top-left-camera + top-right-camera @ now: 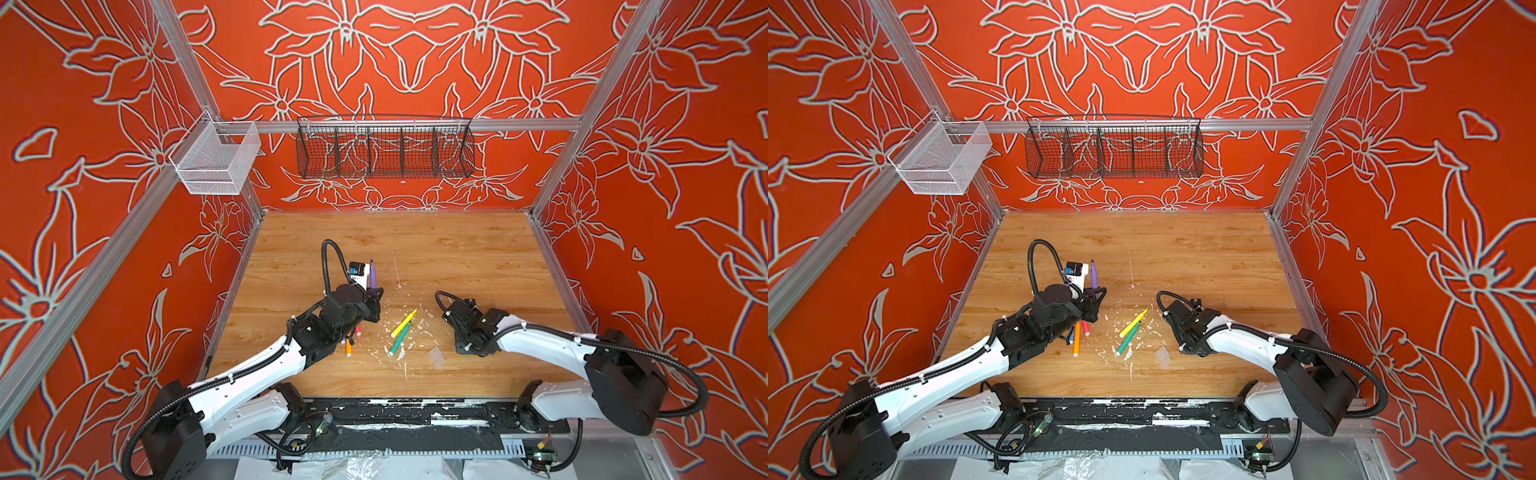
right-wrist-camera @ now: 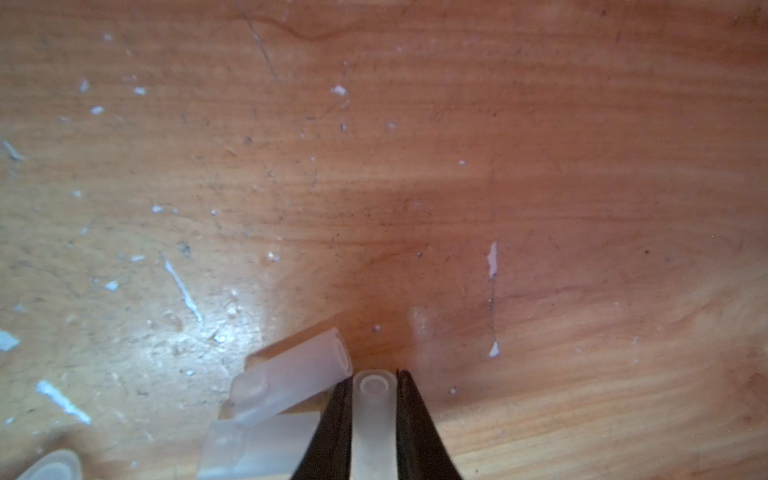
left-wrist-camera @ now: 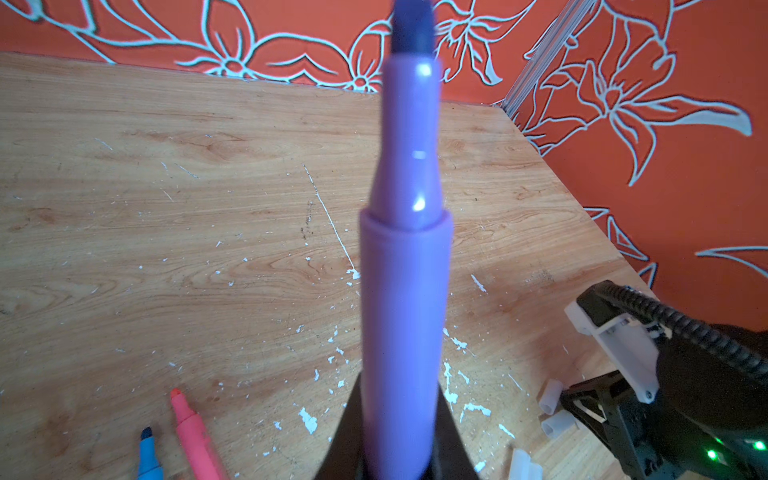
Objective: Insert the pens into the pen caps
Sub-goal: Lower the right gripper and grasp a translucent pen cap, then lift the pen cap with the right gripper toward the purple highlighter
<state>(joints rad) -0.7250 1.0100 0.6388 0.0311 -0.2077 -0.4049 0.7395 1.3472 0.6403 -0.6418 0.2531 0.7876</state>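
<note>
Left of the yellow pen, the left gripper clamps the purple pen upright with its tip bare, near the uncapped orange pen and pink pen. Right of the yellow pen, the right gripper pinches one clear cap on the table, with spare caps beside it. No pen looks capped yet, so all are left to do.

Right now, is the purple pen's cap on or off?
Off. The purple pen in the left pincer shows a bare dark tip; the right pincer holds a clear cap away from it.
</note>
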